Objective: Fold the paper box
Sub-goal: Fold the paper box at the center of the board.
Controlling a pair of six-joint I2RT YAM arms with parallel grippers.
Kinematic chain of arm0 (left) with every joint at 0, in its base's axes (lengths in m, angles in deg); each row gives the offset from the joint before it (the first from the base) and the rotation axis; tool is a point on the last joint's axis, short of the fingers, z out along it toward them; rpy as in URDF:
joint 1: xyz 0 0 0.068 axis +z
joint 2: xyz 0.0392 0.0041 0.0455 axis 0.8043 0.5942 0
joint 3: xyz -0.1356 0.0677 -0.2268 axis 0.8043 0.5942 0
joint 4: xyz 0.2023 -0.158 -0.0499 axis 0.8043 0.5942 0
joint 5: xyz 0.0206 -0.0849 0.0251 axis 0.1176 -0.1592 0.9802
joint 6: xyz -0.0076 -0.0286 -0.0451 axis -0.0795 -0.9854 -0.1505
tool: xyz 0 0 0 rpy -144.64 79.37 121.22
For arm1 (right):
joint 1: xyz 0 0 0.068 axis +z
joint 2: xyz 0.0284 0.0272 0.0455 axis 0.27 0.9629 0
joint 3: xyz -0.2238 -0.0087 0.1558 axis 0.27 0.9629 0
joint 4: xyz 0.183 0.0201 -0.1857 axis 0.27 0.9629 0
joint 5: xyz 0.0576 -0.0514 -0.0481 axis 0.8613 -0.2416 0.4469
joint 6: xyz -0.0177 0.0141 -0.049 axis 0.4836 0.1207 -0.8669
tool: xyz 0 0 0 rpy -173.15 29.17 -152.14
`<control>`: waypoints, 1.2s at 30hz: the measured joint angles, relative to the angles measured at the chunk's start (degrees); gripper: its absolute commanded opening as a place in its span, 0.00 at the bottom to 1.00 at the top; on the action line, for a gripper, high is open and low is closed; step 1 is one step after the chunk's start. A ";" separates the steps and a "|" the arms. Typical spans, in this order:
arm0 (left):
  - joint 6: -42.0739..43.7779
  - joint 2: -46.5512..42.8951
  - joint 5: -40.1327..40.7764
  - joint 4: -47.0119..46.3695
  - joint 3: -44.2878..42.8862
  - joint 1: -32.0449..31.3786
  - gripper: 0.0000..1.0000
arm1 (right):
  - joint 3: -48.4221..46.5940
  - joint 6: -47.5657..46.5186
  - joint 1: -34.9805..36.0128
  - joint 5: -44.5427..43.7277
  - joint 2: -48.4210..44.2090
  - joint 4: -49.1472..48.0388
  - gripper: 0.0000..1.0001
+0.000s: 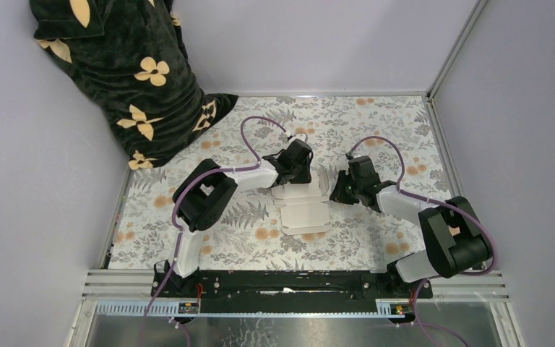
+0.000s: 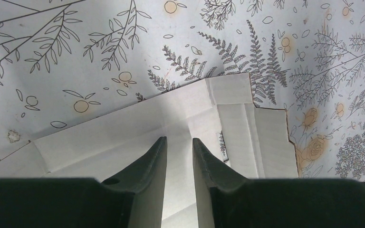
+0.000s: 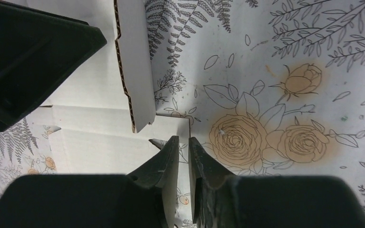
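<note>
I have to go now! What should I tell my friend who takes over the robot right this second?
Left gripper: jaws a little apart, over the paper box; grip unclear.
Right gripper: jaws nearly together at the sheet's corner; grip unclear.
Box: middle of the table, between both arms, mostly flat.
Done: one flap looks raised.
To do: fold up the walls and close it.

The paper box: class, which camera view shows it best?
Top external: the paper box shows nearly whole, with its outline clear. Left wrist shows only creased panels close up; right wrist shows one corner and a raised flap.
</note>
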 measured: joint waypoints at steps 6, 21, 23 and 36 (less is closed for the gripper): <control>0.00 0.00 0.00 0.00 0.00 0.00 0.33 | 0.07 1.16 -0.15 2.58 1.46 -2.43 0.18; 0.00 0.02 -0.02 -0.02 0.00 0.00 0.33 | 0.26 1.68 -0.33 3.45 -1.05 -2.29 0.38; 0.00 0.02 -0.02 -0.02 0.00 0.00 0.33 | 0.26 1.68 -0.76 3.43 -1.09 -2.29 0.39; 0.15 0.63 -0.59 -0.76 -0.48 0.00 0.33 | 0.70 1.95 -2.71 4.04 1.14 -2.47 0.44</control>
